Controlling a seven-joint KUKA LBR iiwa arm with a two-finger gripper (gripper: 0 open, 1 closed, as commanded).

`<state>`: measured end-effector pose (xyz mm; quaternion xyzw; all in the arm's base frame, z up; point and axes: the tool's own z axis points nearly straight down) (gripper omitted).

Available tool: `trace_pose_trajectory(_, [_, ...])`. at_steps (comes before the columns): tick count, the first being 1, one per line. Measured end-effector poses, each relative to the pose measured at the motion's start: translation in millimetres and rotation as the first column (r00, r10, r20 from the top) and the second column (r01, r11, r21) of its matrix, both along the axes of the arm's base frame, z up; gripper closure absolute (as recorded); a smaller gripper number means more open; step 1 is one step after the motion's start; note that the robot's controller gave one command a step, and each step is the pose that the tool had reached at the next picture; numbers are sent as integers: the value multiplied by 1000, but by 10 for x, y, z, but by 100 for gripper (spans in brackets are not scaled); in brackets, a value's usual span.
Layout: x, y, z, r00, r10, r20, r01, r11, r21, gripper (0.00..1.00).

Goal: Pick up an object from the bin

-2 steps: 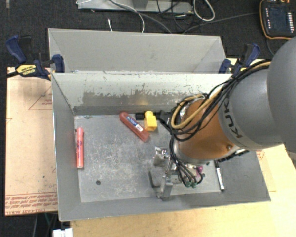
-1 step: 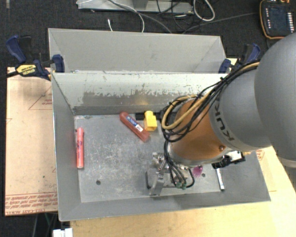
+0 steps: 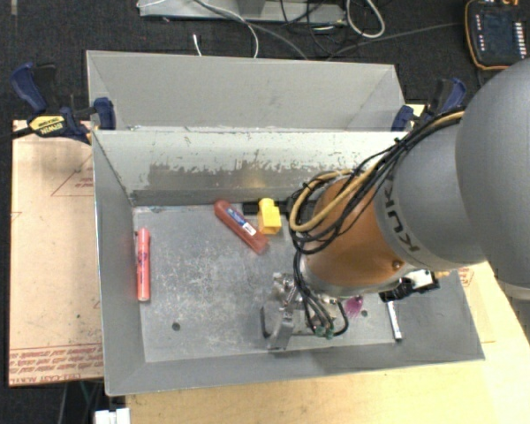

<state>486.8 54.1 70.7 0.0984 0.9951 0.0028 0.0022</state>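
Arm [image 3: 477,184], grey and bulky, comes in from the right and hangs over the right half of the bin [image 3: 115,237]. Its orange cover [image 3: 353,250] and looped cables sit directly above the hand. I see the gripper [image 3: 279,321] low near the bin floor, close to the near wall and a little right of centre. Open or closed: I cannot tell from this angle, nor whether it has hold of anything.

Loose items, placed from the hand:
- pink marker [image 3: 143,264], well off to its left, lying along the left wall.
- orange-red bar [image 3: 241,226], beyond the hand toward the far wall, lying at a slant.
- white stick [image 3: 395,322], off to its right on the other side of the wrist, near the front wall.
- yellow block [image 3: 269,215], beyond the hand, just beside the bar's near end.
- magenta piece [image 3: 354,306], nearest of all, just right of the hand, half tucked under the wrist. No clear contact with it.
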Motion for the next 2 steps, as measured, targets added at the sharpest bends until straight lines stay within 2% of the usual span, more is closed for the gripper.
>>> trace_pose_trajectory(1, [-3, 2, 37, 1000, 0, -1, 0, 1000, 0, 100])
trace_pose_trajectory(2, [-5, 2, 271, 1000, 0, -2, 0, 1000, 1, 100])
